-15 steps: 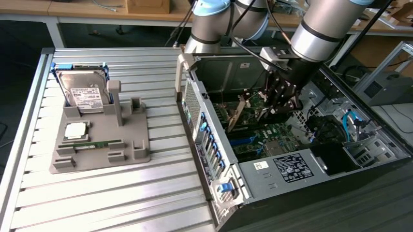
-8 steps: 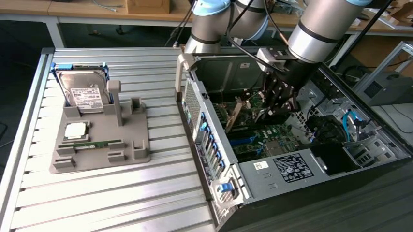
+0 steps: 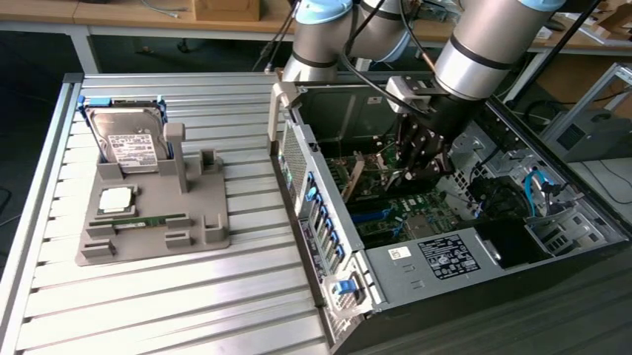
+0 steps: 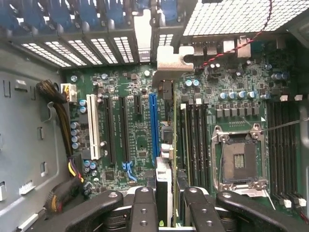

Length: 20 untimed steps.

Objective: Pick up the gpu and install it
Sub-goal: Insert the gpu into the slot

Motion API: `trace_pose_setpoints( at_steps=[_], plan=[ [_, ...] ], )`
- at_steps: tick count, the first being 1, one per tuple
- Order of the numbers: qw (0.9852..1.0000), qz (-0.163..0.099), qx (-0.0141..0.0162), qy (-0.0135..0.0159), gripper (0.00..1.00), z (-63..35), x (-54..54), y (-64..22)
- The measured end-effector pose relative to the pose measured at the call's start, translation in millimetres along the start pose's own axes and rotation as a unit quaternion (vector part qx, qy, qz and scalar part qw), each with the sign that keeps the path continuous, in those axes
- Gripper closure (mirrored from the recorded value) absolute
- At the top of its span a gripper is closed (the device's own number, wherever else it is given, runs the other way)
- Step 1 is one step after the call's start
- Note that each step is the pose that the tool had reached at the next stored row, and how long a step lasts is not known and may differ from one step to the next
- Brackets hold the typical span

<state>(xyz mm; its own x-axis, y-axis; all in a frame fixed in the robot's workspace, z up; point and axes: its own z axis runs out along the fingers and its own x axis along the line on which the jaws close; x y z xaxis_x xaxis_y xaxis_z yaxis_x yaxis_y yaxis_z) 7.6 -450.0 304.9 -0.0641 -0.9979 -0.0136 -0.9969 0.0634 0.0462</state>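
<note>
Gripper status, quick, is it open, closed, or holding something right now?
Gripper: closed on the gpu, holding the card edge-on above the motherboard inside the open computer case.

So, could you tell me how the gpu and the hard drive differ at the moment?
The gpu is a thin card with a silver bracket; the hard drive is a boxy silver block with a white label. The gpu is inside the computer case, gripped in the hand; the hard drive leans in the grey holder outside. Both stand on edge.
</note>
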Motion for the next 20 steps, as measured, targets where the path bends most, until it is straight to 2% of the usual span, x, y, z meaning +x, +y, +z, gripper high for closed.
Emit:
trace_pose_setpoints(
  at_steps=[5, 11, 20],
  plan=[
    [1.0, -0.002, 0.0, 0.0018, 0.73, 1.9, 1.2, 3.3],
    [0.9995, -0.033, -0.0002, 0.0047, 0.73, 3.4, 1.2, 3.5],
    [0.9993, -0.036, -0.0002, 0.0048, 0.73, 6.1, 3.8, 11.7]
  ],
)
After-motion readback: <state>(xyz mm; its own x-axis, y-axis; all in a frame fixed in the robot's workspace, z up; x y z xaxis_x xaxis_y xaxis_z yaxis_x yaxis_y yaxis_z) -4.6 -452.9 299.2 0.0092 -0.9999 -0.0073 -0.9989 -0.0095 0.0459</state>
